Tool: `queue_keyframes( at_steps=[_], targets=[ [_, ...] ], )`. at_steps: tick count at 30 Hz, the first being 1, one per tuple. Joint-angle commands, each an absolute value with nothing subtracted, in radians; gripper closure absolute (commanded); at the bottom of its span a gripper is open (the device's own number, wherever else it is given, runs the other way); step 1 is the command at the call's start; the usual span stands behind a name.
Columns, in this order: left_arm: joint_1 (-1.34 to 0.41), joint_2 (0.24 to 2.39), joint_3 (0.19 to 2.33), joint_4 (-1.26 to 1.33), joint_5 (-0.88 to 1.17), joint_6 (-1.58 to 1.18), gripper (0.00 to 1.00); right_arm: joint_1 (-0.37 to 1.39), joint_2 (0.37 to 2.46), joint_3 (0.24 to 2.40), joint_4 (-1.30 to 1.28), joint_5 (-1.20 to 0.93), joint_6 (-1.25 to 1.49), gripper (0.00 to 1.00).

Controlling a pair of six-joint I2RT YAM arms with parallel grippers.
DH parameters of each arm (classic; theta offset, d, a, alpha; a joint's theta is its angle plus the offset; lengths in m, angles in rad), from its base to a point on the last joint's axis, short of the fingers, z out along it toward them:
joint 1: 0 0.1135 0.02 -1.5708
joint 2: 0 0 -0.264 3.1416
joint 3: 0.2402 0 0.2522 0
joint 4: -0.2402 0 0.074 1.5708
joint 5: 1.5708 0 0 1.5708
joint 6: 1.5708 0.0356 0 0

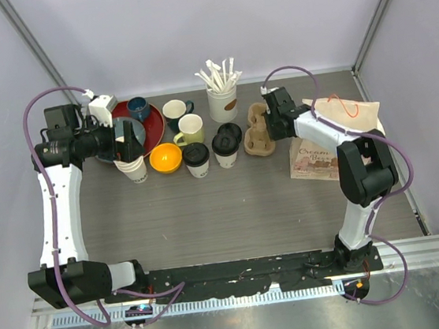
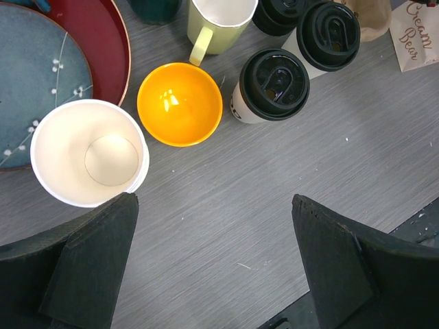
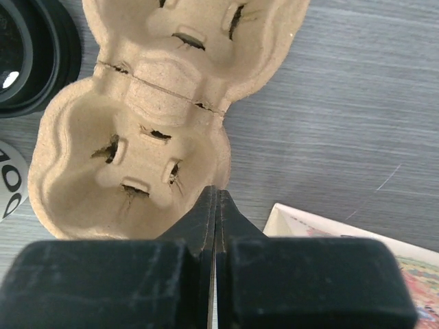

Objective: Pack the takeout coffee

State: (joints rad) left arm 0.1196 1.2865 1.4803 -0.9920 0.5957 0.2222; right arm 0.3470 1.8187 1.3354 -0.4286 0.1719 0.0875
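Two white paper cups with black lids stand mid-table, one left of the other; both show in the left wrist view, the left one and the right one. A brown pulp cup carrier lies just right of them, its two wells empty. My left gripper is open and empty, above bare table left of the cups. My right gripper is shut with nothing between the fingers, its tips at the carrier's right rim.
A stack of lidless white cups, an orange bowl, a pale yellow mug, two more mugs, a red plate and a cup of sticks crowd the back. A third black lid, a paper bag and a printed card are nearby.
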Motion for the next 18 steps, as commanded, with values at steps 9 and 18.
queue_keyframes(
  at_steps=[9, 18],
  targets=[
    [0.124, 1.255, 1.493, -0.988, 0.626, 0.241, 0.02, 0.379, 1.686, 1.296, -0.428, 0.044, 0.160, 0.99],
    [0.126, 1.255, 1.494, -0.997, 0.627, 0.245, 0.02, 0.394, 1.649, 1.316, -0.480, -0.171, -0.116, 0.76]
  ],
)
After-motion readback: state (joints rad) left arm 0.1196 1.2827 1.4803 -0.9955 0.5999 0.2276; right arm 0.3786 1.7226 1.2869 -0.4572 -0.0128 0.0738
